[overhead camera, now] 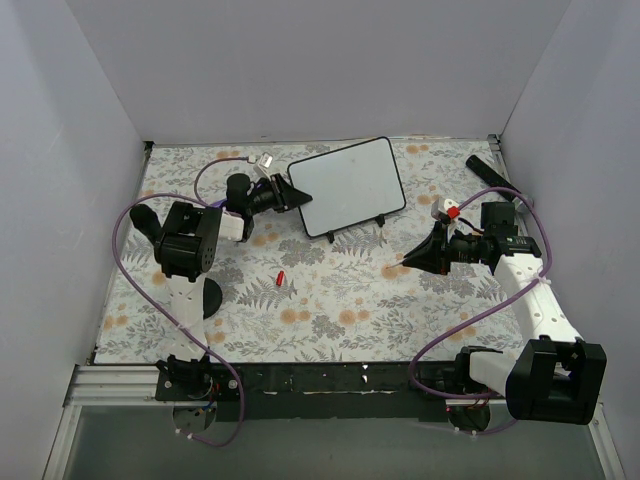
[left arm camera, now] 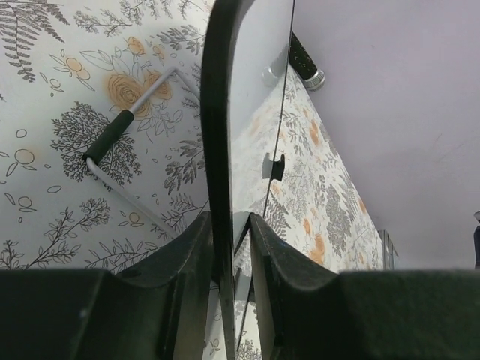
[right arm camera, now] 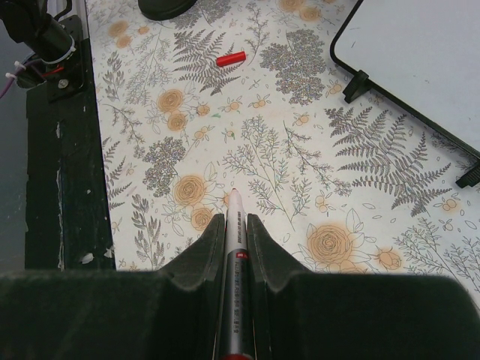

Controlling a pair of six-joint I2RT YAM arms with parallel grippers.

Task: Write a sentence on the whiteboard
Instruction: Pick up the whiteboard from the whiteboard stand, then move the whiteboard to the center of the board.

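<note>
The whiteboard (overhead camera: pixel 352 185) stands tilted on its wire stand at the back middle; its face is blank and no sentence shows on it. My left gripper (overhead camera: pixel 291 194) is shut on its left edge. In the left wrist view the board's black rim (left arm camera: pixel 217 112) runs edge-on between the jaws of my left gripper (left arm camera: pixel 231 225). My right gripper (overhead camera: pixel 410 258) hovers right of and in front of the board, shut on an uncapped marker (right arm camera: pixel 234 201) whose tip points out past the fingers of my right gripper (right arm camera: pixel 235 219). The board's corner also shows in the right wrist view (right arm camera: pixel 420 52).
A small red cap (overhead camera: pixel 281 279) lies on the floral mat in front of the board, also in the right wrist view (right arm camera: pixel 231 58). A black cylinder (overhead camera: pixel 486 169) lies at the back right. The wire stand (left arm camera: pixel 111 140) rests behind the board. White walls enclose three sides.
</note>
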